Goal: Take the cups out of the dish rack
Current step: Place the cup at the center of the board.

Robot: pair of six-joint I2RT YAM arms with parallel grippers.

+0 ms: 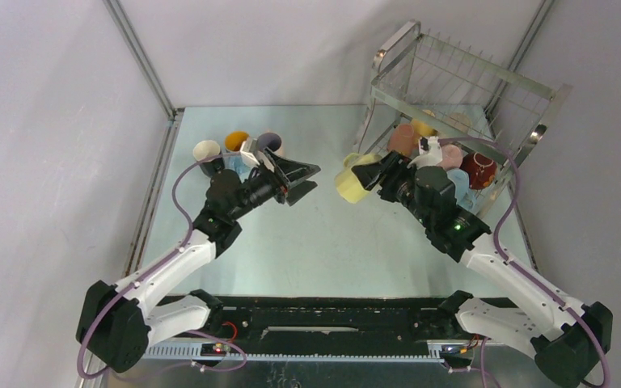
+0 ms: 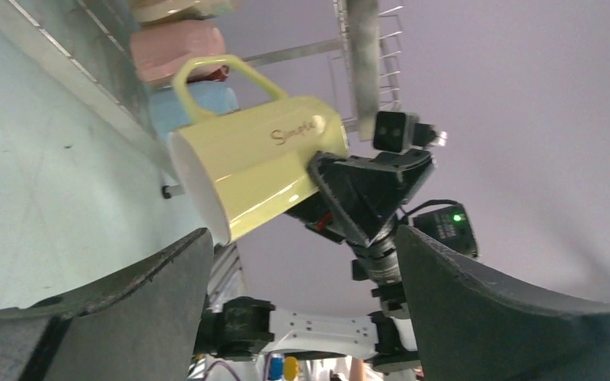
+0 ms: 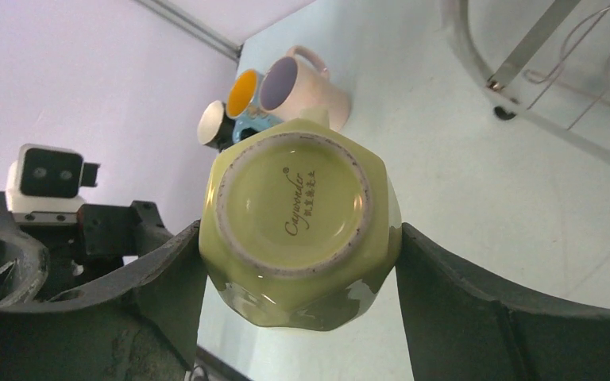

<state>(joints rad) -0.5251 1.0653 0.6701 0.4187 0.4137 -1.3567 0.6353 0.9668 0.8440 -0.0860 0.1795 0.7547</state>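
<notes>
**Yellow mug held in mid-air between the two arms, other mugs in the rack**

The pale green table (image 1: 315, 242) carries the tall chrome wire dish rack (image 1: 453, 73) at its far right corner. The right gripper (image 1: 372, 172) pinches a pale yellow faceted ceramic mug (image 1: 351, 183) across its body, holding it sideways above the table's middle (base toward the right wrist camera, mouth toward the left arm). The left gripper (image 1: 306, 182) faces that mug from nearby without touching it, fingers spread wide and holding nothing. More mugs sit low in the rack, among them a pink mug (image 1: 402, 139) and a dark red mug (image 1: 479, 168). A cluster of mugs (image 1: 238, 149) stands on the table at the far left.
</notes>
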